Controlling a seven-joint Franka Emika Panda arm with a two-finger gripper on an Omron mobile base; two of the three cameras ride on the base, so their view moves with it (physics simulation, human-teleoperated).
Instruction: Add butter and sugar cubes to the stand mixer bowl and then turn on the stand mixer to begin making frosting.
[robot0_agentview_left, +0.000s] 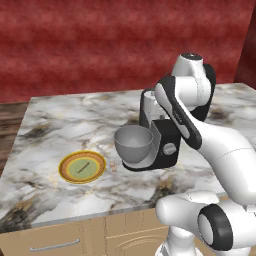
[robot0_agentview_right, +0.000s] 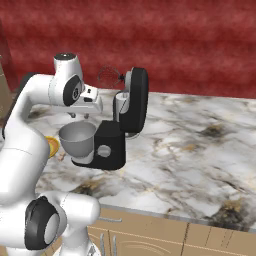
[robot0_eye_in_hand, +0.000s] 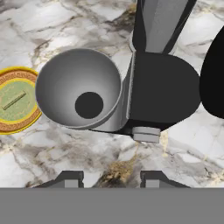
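- The claw (robot0_eye_in_hand: 105, 178) hangs above the stand mixer (robot0_eye_in_hand: 159, 94), looking down on it; its two dark tips stand apart with only marbled counter (robot0_eye_in_hand: 57, 148) between them, so it is released and carries nothing.
- The stand mixer bowl (robot0_eye_in_hand: 78, 87) sits just ahead of the claw and a little to one side in the hand view. Its grey inside looks bare apart from a dark round spot at the bottom; no butter or sugar is in it.
- The butter (robot0_eye_in_hand: 14, 101), a thin tan stick, lies on the green, yellow-rimmed plate (robot0_eye_in_hand: 27, 124), which rests on the counter just beyond the bowl on the side away from the mixer's body.
- A tiny pale speck on the counter between plate and bowl in the left base view may be a sugar cube (robot0_agentview_left: 114, 167); it is too small to be sure, and I make out no others.
- The mixer's head (robot0_agentview_right: 137, 97) is tipped back with the wire whisk (robot0_agentview_right: 108, 76) raised clear of the bowl, so the bowl is open from above.
- The round grey knob (robot0_eye_in_hand: 146, 133) sits on the mixer's side, the part of the mixer nearest the claw's tips, and is not touched.
- By my judgement the task is near its start: butter, sugar and switching on all remain.
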